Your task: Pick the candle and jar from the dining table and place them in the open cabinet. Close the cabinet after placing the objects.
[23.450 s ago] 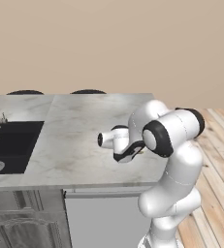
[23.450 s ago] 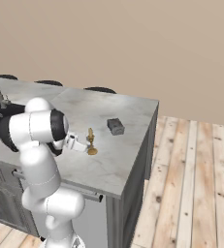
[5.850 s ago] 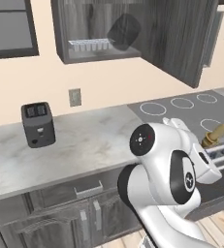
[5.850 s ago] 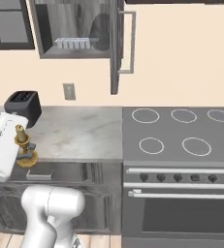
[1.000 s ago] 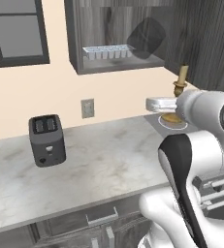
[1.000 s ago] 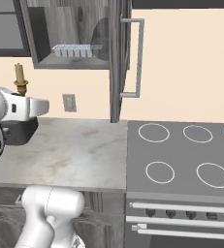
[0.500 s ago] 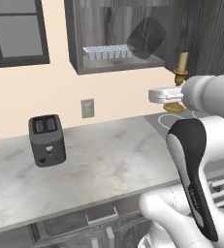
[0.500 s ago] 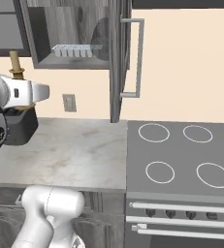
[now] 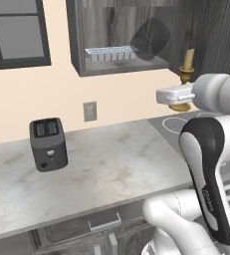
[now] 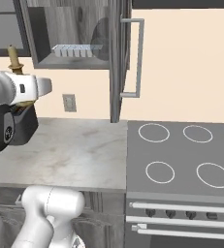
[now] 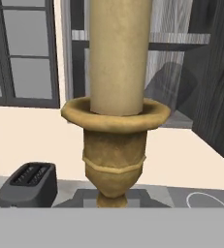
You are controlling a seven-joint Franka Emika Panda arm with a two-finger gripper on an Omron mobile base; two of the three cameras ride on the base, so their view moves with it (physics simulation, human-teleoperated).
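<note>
I've got the candle (image 9: 187, 65) up in the air in front of the open cabinet (image 9: 117, 37), upright, at roughly the height of the cabinet's floor edge. Left base view puts it at about 2 o'clock, just right of the cabinet opening and in front of the dark open door (image 9: 218, 37). In the right base view the candle (image 10: 13, 58) pokes up at 10 o'clock above the white wrist, left of the cabinet (image 10: 70, 34).

Gripper (image 9: 181, 102) is clamped on the candle's lower end; the flared base sits right at the hand, and I can't see the fingertips themselves. In the hand view the candle (image 11: 116, 97) rises straight up the middle, pale stem over a brass cup and collar.

Inside the cabinet I see the clear ridged tray (image 9: 111, 52) on the shelf at 12 o'clock, and a dark translucent rounded shape (image 9: 150, 40) to its right; I can't tell what that one is.

Below on the marble counter (image 9: 101, 169): the toaster (image 9: 48, 144) at 9 o'clock, well apart from the arm. A wall outlet (image 9: 90, 111) is above the counter, and a stove (image 10: 181, 164) with ring burners is at 3 o'clock in the right base view. Cabinet door handle (image 10: 133, 58) hangs vertical at 12 o'clock there
</note>
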